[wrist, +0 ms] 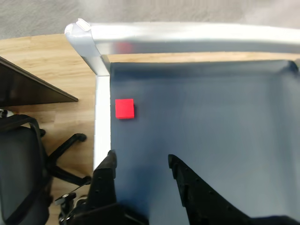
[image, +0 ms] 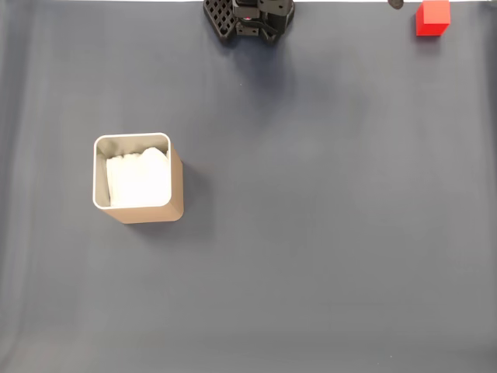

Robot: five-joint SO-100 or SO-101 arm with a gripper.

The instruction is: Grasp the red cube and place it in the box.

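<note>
Tool: released, empty.
Red cube: at its 11 o'clock, hugging the counter edge.
Risk: a nudge could tip it off.

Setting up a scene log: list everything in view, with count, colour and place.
cube: one, red, top right corner of the mat in the fixed view, near the mat's edge.
box: one, tan with a pale rim, left of centre in the fixed view, white paper inside.
mat: one, dark blue-grey, covering the table.
frame: one, silver, along the mat's edge in the wrist view.
office chair: one, black, on the wooden floor.
grippers: two, black, one open, empty, cube ahead of it, the other at the top edge of the fixed view.
</note>
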